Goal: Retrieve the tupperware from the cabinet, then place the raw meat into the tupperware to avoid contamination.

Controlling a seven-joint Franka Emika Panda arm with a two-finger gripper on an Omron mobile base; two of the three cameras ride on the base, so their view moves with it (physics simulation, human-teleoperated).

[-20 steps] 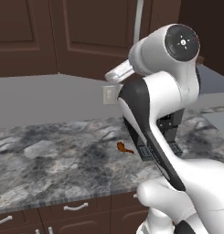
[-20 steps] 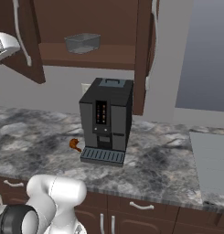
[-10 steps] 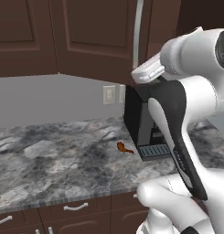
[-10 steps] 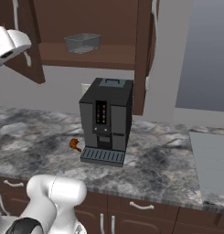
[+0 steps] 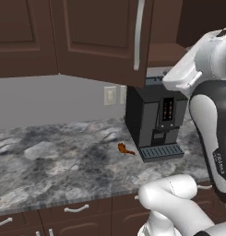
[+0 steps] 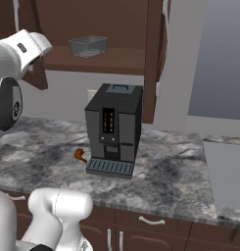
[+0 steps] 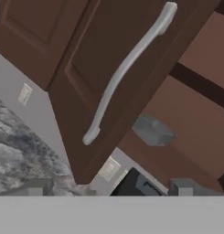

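The tupperware (image 6: pixel 88 45) sits on the lower shelf of the cabinet (image 6: pixel 107 29), whose doors stand swung open, so the first step, fetching it, is the one in hand and the container is not yet grasped. In the right base view it reads as a small grey, see-through rectangular box with a rim, upright and apparently empty. In the hand view the open left door's bar handle (image 7: pixel 127 68) crosses the middle, with the tupperware (image 7: pixel 152 130) showing past the door's edge to its right, and the gripper (image 7: pixel 111 186) stands short of it with its fingers (image 7: pixel 36 186) spread wide apart and nothing between them.

The next move, as I judge it, calls for the hand to clear that door edge, reach into the shelf and close on the container's rim or walls.

Below on the table (image 6: pixel 170 176), the raw meat (image 6: pixel 80 155), a tiny orange-brown drumstick shape, lies just left of the black coffee machine (image 6: pixel 114 127), waiting for the second step.
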